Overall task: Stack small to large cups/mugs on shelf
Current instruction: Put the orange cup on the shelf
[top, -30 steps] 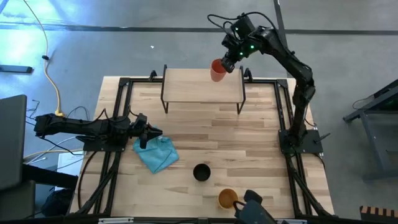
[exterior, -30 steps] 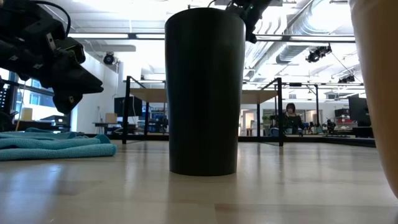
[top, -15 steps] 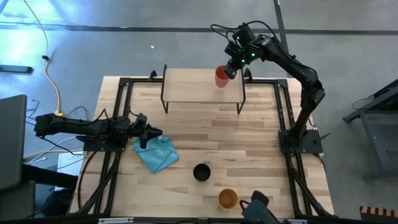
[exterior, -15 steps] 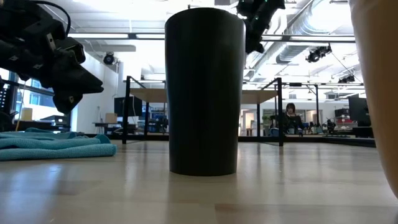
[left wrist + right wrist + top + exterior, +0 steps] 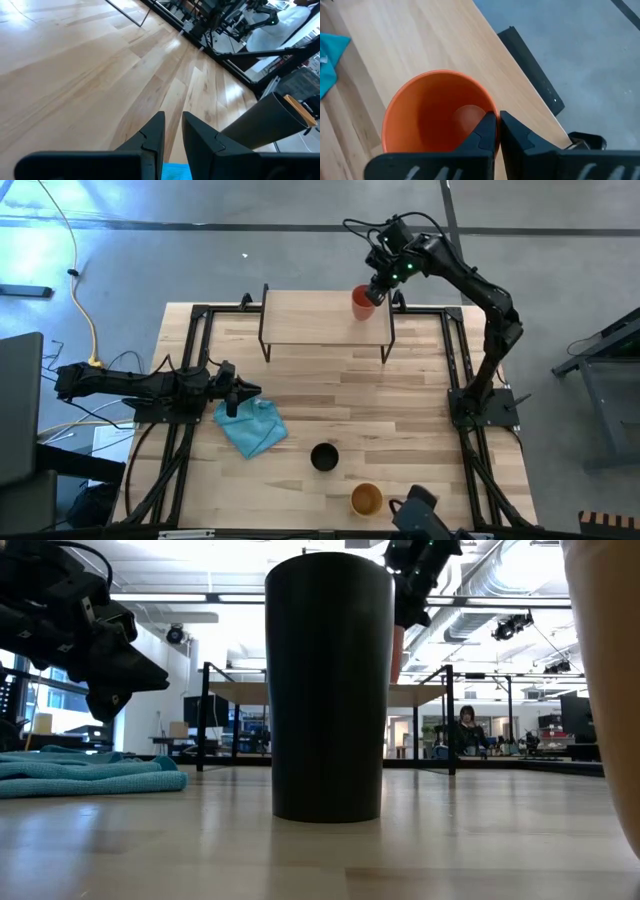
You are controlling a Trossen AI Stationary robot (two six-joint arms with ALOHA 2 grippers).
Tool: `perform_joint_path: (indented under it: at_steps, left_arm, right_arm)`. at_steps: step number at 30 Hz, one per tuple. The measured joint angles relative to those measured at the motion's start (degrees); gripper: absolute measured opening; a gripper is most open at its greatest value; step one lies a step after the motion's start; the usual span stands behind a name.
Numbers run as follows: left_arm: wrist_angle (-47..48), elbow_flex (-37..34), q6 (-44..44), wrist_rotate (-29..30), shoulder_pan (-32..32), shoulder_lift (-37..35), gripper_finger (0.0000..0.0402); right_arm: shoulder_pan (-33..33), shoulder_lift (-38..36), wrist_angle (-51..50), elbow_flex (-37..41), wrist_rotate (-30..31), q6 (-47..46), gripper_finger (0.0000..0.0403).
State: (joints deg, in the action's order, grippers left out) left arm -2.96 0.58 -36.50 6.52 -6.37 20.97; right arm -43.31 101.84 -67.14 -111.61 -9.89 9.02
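The red cup (image 5: 361,302) is upright with its mouth up, over the right far corner of the light-wood shelf (image 5: 310,318). My right gripper (image 5: 374,290) is shut on it from above. The low view shows only a sliver of the red cup (image 5: 397,655), reaching down to the shelf board. The black cup (image 5: 324,456) and the yellow-orange cup (image 5: 366,499) stand on their bases on the table's near part. My left gripper (image 5: 245,392) hovers by the blue cloth (image 5: 250,426) at the table's left, fingers nearly together, holding nothing. My right gripper pinches the red cup's rim (image 5: 489,111) on the side away from the shelf's middle. One finger is inside the cup and one outside (image 5: 517,131). The fingers point down from above. The cup hangs upright; whether its base rests on the shelf board cannot be told.
The shelf stands on thin black legs (image 5: 386,340) at the table's far side, its board bare left of the cup. Black frame rails (image 5: 190,360) run along the table's left and right edges. A person (image 5: 466,726) sits far behind the table.
My right gripper has carried the red cup down and a little toward the table's right, onto the shelf's right far corner. The cup has come from tilted to upright. The left arm and the other cups have kept still.
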Motion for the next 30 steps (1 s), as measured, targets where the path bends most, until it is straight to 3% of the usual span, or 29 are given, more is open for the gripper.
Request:
perform_joint_path:
  at_steps: [30]
  left_arm:
    - [0.00,0.00,-1.33,-0.02,0.00,0.00,0.0056]
  right_arm:
    - [-0.55,1.32,-2.21,0.00,-1.19,-1.23,0.0000]
